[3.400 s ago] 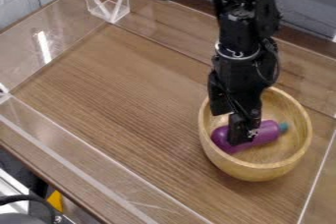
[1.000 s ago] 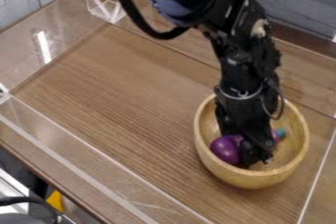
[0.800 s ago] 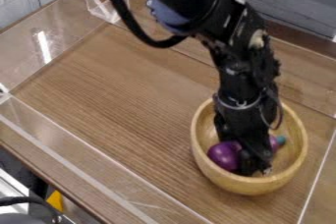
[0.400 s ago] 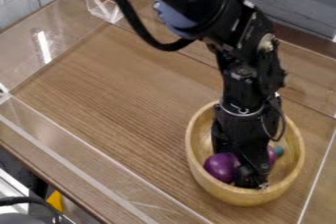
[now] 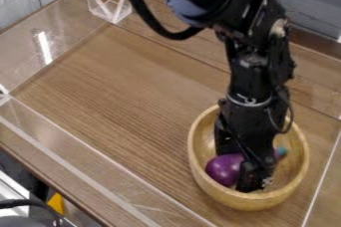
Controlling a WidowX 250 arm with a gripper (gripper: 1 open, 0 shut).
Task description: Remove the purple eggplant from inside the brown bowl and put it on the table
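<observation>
The brown bowl sits on the table near its front right edge. Inside it, on the left of its floor, lies the purple eggplant, its stem end showing to the right of the gripper. My gripper points straight down into the bowl, its dark fingers right against the eggplant's right side. The black fingers merge with the shadow, so their spacing is unclear, and I cannot tell whether they hold the eggplant.
Clear plastic walls run along the table's front and left edges, and a small clear stand is at the back left. The bowl lies close to the front right wall. Bare wood spreads left of the bowl.
The bowl has slid toward the front edge with the gripper still inside it. The eggplant stays in the bowl, left of the fingers. The upper arm has swung right.
</observation>
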